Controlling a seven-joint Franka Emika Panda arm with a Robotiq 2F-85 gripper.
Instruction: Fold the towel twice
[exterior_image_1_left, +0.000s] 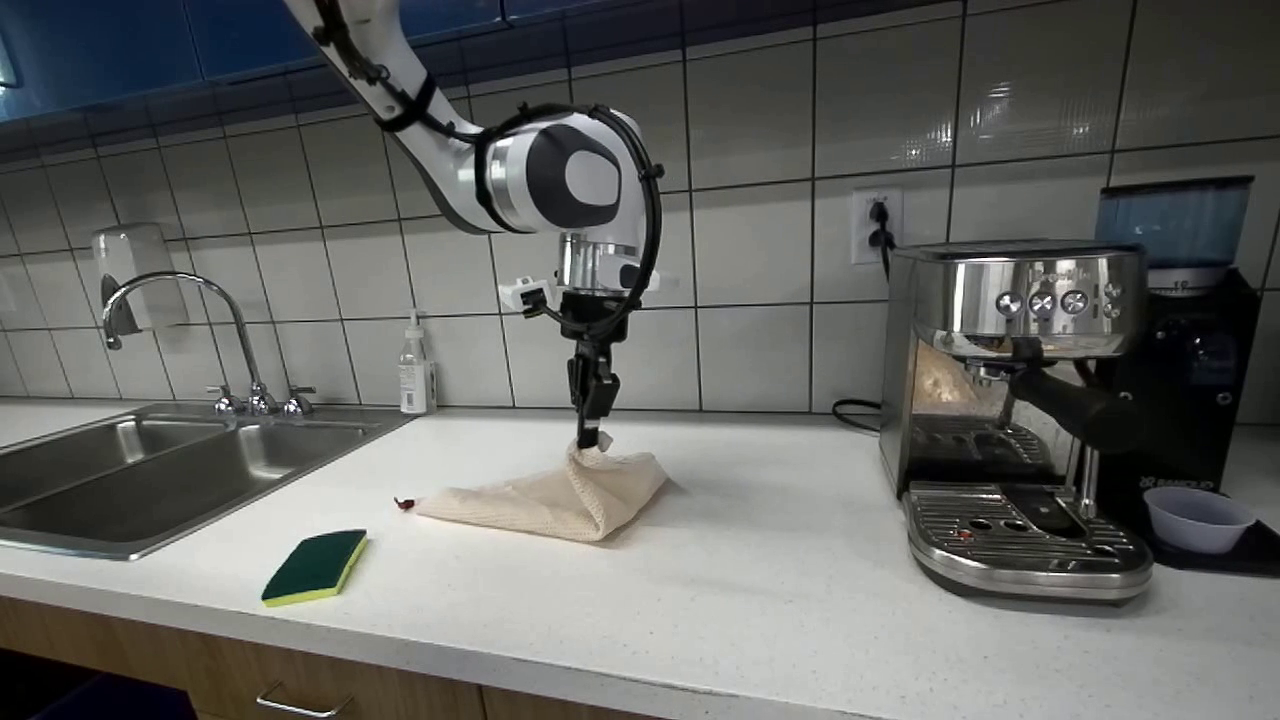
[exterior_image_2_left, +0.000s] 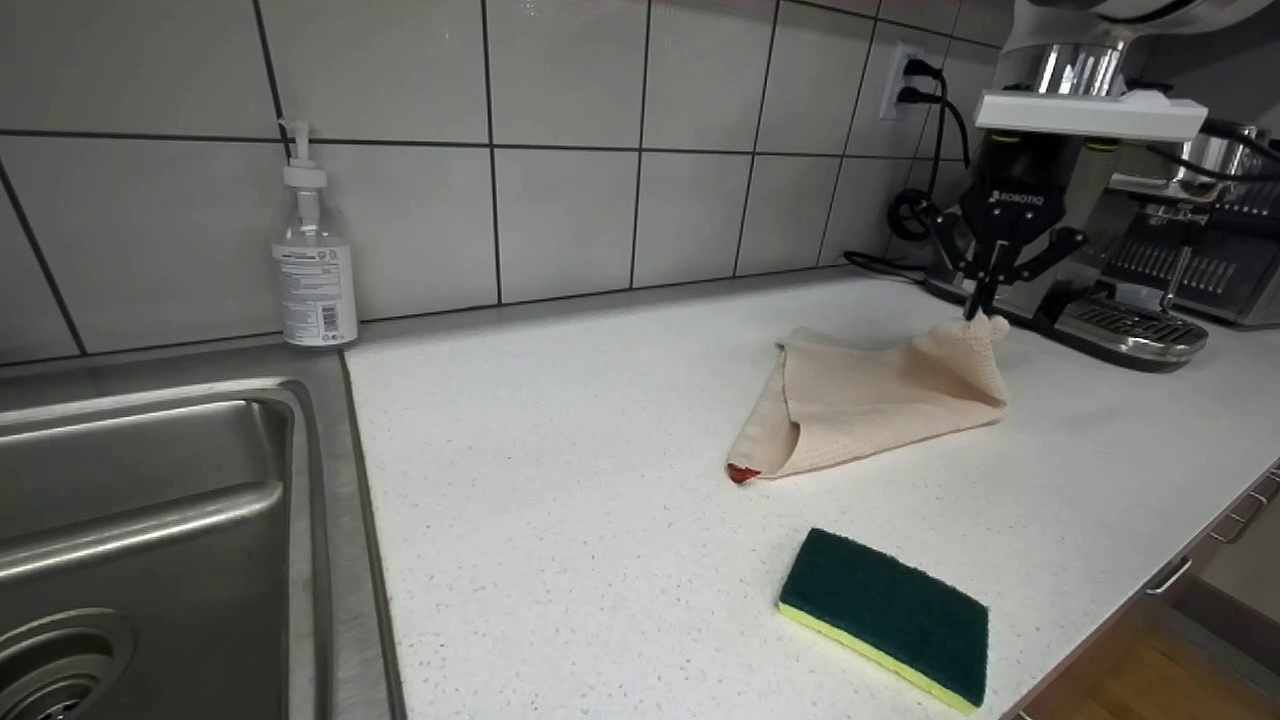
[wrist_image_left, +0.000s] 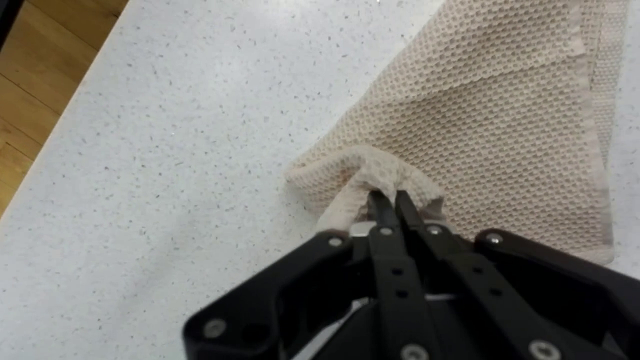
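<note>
We're likely on fold two, Robotiq gripper (exterior_image_2_left: 976, 312) pinching the waffle-weave towel (exterior_image_2_left: 880, 398), next needing carrying toward eight o'clock in an exterior view!

"ROBOTIQ" is read in white on the black two-finger gripper (exterior_image_2_left: 981, 308), "Breville" faintly on the boxy silver metal espresso machine (exterior_image_1_left: 980, 400), and "RANCILIO" on the tall black grinder (exterior_image_1_left: 1190, 385).

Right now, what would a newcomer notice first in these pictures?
Probably the hand, shut on a raised part of the towel on the white counter. Next would come the green-topped sponge, lying nearer the counter's front edge, and the shiny coffee machine, at the right in both exterior views.
</note>
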